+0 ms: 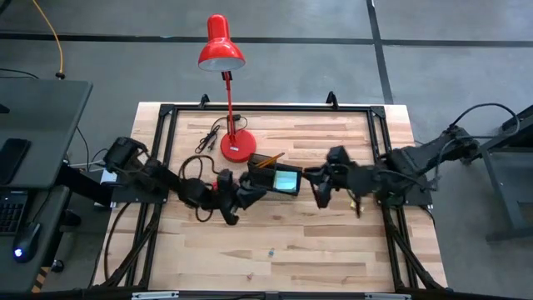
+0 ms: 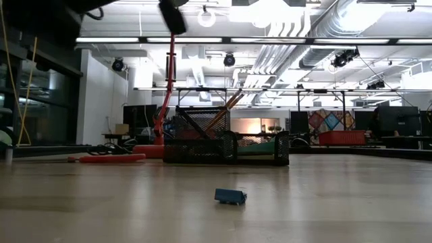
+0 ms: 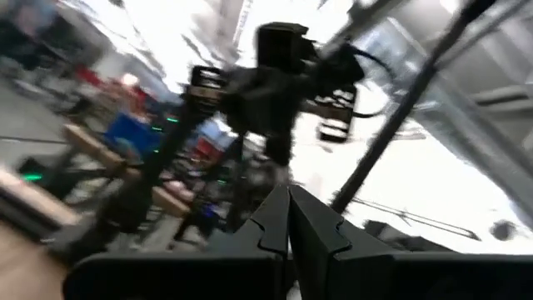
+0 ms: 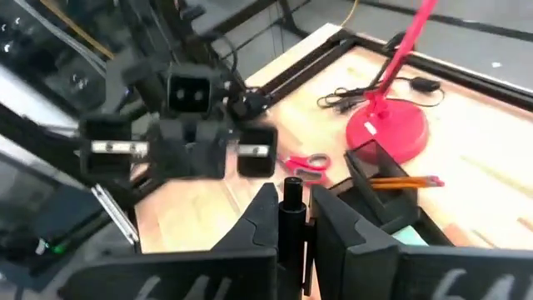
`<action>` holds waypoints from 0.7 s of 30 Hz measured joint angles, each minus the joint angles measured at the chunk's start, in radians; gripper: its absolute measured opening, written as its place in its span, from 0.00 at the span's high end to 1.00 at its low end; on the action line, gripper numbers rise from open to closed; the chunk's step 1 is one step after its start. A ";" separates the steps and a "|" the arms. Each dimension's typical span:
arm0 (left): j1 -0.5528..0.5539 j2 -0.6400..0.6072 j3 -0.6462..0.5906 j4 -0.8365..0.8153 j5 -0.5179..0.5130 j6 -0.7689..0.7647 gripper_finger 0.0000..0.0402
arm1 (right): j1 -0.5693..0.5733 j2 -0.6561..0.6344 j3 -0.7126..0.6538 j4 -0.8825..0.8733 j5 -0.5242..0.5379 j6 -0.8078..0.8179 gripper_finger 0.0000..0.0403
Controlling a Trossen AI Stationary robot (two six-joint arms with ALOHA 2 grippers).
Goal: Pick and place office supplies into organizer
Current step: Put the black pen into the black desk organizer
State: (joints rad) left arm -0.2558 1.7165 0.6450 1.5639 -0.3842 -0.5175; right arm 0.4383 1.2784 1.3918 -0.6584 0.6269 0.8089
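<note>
You have the pale wooden table point(image 1: 275, 250) under both arms, with the red desk lamp point(image 1: 223, 50) standing at its far side. Just right of the lamp's round base sits the low black mesh organizer point(image 1: 276, 177), two orange pencils point(image 4: 405, 181) leaning out of its left compartment and a teal sticky-note pad point(image 1: 287, 181) lying in its right one.

Your left gripper point(image 1: 250, 187) hovers just left of the organizer, jaws pressed together on nothing. Your right gripper point(image 4: 290, 218) hangs just right of it, jaws narrow around a slim black pen point(image 4: 292, 196) that stands up between them.

That pen looks light, stiff and smooth, so it could swivel or slip; hold it mid-barrel and drop it upright beside the pencils. The red-handled scissors point(image 4: 305, 162) lie flat left of the organizer: rigid, heavier, best taken across the handles. The small blue block point(image 2: 230, 196) on the near boards is tiny and low.

The left wrist view is smeared, and the mesh hides the organizer's floor.
</note>
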 joint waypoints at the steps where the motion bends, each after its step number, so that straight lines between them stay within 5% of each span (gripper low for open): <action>1: -0.001 -0.019 -0.018 0.000 -0.027 0.003 1.00 | -0.017 0.015 0.000 0.038 -0.040 -0.022 0.98; 6: 0.000 -0.130 -0.112 0.000 -0.087 0.024 1.00 | -0.078 0.070 -0.104 0.512 -0.228 -0.144 0.98; 11: 0.000 -0.332 -0.250 0.001 -0.072 0.114 1.00 | -0.161 0.028 -0.307 0.688 -0.210 -0.082 0.98; 16: 0.000 -0.546 -0.372 -0.007 -0.105 0.173 1.00 | -0.292 0.041 -0.510 1.044 -0.255 0.000 0.98; 21: 0.001 -0.689 -0.433 -0.050 -0.085 0.175 1.00 | -0.343 0.144 -0.558 1.271 -0.234 -0.062 0.98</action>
State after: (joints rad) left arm -0.2546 1.0276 0.2115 1.5142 -0.4693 -0.3422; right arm 0.0957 1.4227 0.8339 0.6123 0.3930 0.7467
